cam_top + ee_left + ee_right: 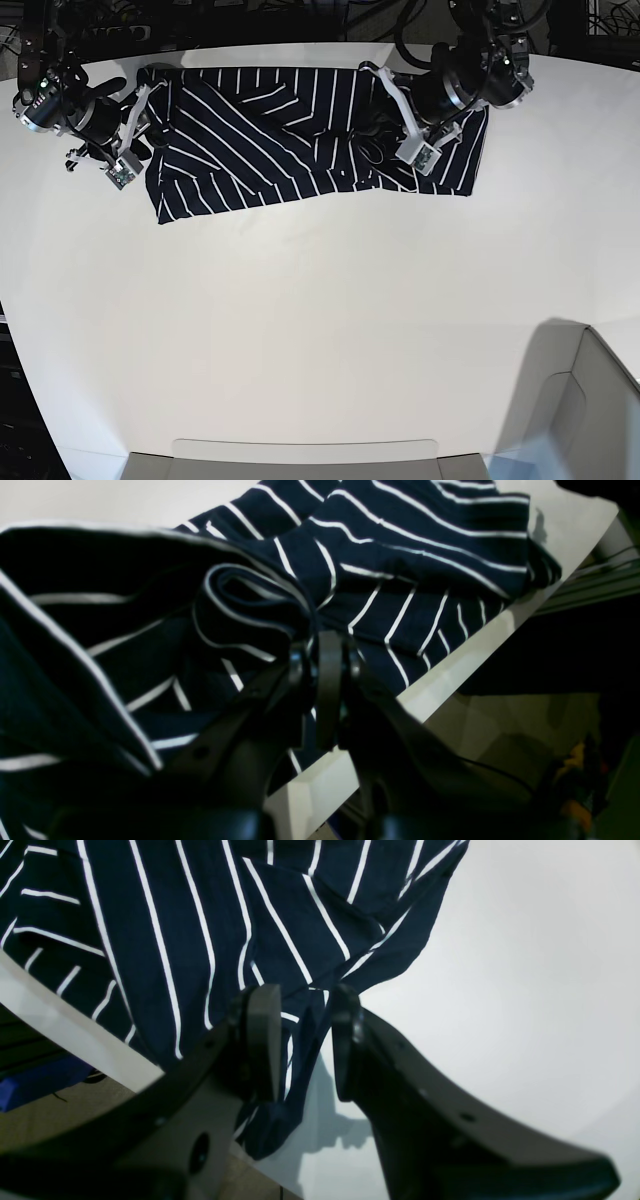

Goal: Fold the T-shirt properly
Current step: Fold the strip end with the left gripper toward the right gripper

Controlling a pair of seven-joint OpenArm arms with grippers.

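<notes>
The T-shirt [300, 130] is spread along the far edge of the white table [320, 330], as seen from the base view. Only the left wrist view shows the left claw [327, 652] pinched tight on a lifted bunch of shirt. In the right wrist view, the right claw [305, 1040] is spread apart, with a shirt corner lying between its tips.

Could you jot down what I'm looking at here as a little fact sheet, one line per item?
Garment: dark navy T-shirt with thin white stripes, partly folded, near the table's far edge
Surface: plain white table
Left tool: shut on a bunched fold of the T-shirt
Right tool: open, jaws either side of a T-shirt corner, not clamped
Fold: not finished
</notes>
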